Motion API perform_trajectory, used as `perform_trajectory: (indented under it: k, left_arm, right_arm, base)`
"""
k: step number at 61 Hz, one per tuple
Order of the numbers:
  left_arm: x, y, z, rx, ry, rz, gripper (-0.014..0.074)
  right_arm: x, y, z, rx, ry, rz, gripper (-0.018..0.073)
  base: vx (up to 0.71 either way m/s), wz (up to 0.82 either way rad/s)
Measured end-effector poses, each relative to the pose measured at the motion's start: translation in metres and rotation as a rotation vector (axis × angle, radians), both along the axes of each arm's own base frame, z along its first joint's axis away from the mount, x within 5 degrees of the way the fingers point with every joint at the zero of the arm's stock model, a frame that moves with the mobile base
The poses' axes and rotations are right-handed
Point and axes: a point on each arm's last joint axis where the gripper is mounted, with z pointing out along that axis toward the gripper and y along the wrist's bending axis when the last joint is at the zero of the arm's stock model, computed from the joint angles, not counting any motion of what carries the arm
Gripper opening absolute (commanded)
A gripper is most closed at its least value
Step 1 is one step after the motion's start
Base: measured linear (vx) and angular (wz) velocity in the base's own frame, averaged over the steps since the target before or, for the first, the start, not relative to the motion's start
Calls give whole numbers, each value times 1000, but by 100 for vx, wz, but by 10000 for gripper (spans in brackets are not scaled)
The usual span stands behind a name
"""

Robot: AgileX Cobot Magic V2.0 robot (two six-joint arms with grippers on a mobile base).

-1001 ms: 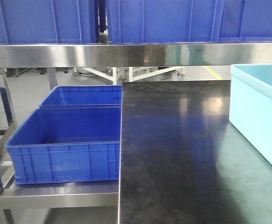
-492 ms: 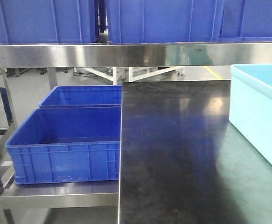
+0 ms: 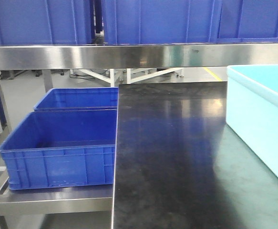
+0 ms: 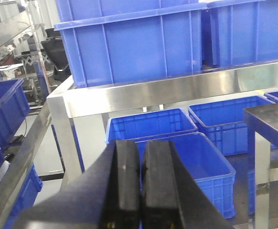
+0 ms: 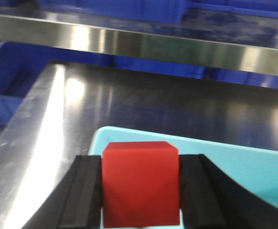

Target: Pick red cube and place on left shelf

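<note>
In the right wrist view my right gripper (image 5: 140, 191) is shut on the red cube (image 5: 140, 183), its black fingers (image 5: 88, 191) pressed on both sides. It holds the cube over the near edge of a light blue bin (image 5: 253, 167). In the left wrist view my left gripper (image 4: 139, 179) is shut and empty, its two black pads together, in front of the steel shelf rack (image 4: 162, 88) with blue crates. Neither gripper nor the cube shows in the front view. The left shelf (image 3: 53, 200) holds blue crates (image 3: 57, 152).
A black tabletop (image 3: 172, 152) runs down the middle, with the light blue bin (image 3: 262, 124) on its right. A steel shelf beam (image 3: 139, 55) crosses overhead, with blue crates (image 3: 158, 21) on it. Steel posts (image 4: 74, 143) stand to the left.
The front view has shifted: crates, tabletop and light blue bin all sit a little further left in frame than before, as the camera turned or moved rightward.
</note>
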Motion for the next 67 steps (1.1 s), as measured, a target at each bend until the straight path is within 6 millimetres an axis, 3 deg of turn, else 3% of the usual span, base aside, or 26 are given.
perform_trajectory:
  k: [18,67]
  left_arm:
    - [0,0,0,0,0,0,106]
    - [0,0,1,-45,-10,-3,106]
  right_arm:
    - [-7,26,-1,-3,10,153,58]
    - [-7,26,-2,-5,14,155,58]
  base:
    - [-1,-7]
    - [0,2]
